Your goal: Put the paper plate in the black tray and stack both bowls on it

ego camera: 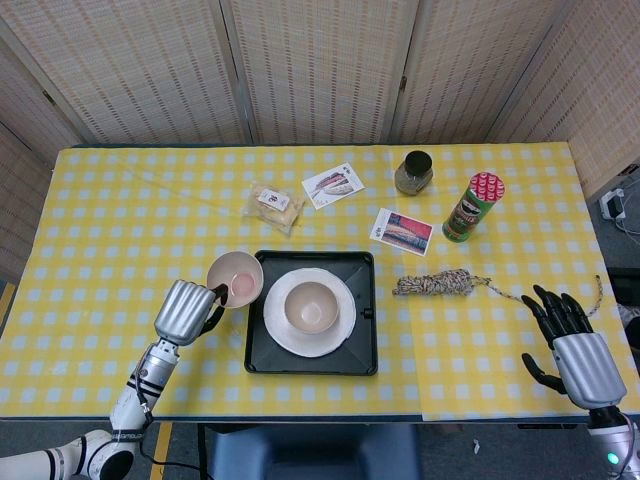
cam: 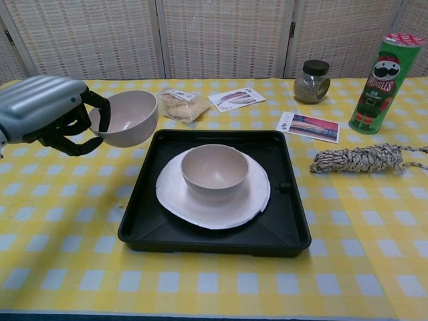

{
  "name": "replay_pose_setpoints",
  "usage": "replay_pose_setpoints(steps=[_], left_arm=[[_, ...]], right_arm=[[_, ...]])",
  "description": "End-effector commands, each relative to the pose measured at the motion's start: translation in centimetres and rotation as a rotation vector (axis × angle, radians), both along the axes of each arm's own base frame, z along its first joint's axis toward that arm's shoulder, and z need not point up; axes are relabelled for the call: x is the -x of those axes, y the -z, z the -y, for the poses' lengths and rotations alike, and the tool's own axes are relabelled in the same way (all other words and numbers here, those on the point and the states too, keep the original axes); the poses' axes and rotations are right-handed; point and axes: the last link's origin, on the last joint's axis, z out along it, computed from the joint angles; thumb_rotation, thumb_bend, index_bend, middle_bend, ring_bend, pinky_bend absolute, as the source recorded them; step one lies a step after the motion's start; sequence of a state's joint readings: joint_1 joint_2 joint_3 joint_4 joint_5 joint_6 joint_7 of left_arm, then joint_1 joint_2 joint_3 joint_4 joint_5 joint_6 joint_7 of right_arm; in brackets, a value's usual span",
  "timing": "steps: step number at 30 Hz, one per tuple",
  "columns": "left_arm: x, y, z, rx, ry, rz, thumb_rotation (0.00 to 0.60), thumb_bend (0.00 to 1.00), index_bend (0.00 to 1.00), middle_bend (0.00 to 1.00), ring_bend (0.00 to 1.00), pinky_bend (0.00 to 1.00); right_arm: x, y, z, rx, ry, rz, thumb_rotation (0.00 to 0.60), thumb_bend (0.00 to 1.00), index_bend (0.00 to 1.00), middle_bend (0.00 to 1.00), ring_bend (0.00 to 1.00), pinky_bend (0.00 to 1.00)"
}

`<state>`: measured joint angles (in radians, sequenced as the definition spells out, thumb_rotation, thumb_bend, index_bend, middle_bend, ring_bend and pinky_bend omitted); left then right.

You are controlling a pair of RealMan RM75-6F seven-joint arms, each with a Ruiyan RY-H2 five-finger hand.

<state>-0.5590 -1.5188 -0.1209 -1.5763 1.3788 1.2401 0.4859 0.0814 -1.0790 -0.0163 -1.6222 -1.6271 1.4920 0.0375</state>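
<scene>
The yellow checked table (ego camera: pixel 100 200) carries everything; near its middle sits the black tray (cam: pixel 144 221), and inside it the paper plate (cam: pixel 254 194) already lies flat, so the first part of the job reads as done; on the plate stands one bowl in the tray (cam: pixel 215 170), upright and roughly centred, so one of the two bowls is placed as well.

What is left, by my judgement, is the second bowl (cam: pixel 130 117); it hangs in the air at about ten o'clock from the tray's centre, just beside the tray's left rim in the head view, tilted a little with its mouth turned away from the tray; the left hand (ego camera: pixel 185 312) holds it by the rim, dark fingers hooked over the near edge; it has yet to be carried over the placed bowl, levelled and nested inside it.

The right hand (ego camera: pixel 575 345) sits at the table's four o'clock corner, well apart from the tray, fingers spread wide and holding nothing.

Smaller things lie clear of the work; a Pringles can (cam: pixel 378 83) at two o'clock; a coil of rope (cam: pixel 358 158) at three o'clock; a lidded jar (cam: pixel 311 81) and two printed cards (ego camera: pixel 333 185) (ego camera: pixel 401 231) between twelve and two; a wrapped snack (ego camera: pixel 274 205) at eleven, just behind the carried bowl.
</scene>
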Motion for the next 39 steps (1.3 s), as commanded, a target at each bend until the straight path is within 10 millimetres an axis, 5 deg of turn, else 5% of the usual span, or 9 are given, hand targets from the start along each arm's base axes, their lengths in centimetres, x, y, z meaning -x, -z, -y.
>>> replay_pose_setpoints(steps=[1,17,30,39], left_arm=[[-1.1,0.4,0.6,0.008,0.032,-0.024,0.600,0.50,0.62,1.00,1.00,1.00],[-5.1,3.7,-0.1,0.077,0.110,-0.023,0.600,0.51,0.62,1.00,1.00,1.00],[-7.7,6.6,0.6,0.132,0.197,-0.058,0.600,0.51,0.62,1.00,1.00,1.00],[-7.8,8.3,0.2,0.143,0.198,-0.089,0.600,0.51,0.62,1.00,1.00,1.00]], right_arm=[[0.2,-0.2,-0.2,-0.002,0.004,0.000,0.600,0.38,0.00,0.00,0.00,0.00],[1.3,-1.7,-1.0,0.044,0.058,0.020,0.600,0.38,0.00,0.00,0.00,0.00],[2.6,-4.0,-3.6,0.132,0.101,0.045,0.600,0.38,0.00,0.00,0.00,0.00],[3.2,-5.1,-5.1,0.172,0.109,0.058,0.600,0.38,0.00,0.00,0.00,0.00]])
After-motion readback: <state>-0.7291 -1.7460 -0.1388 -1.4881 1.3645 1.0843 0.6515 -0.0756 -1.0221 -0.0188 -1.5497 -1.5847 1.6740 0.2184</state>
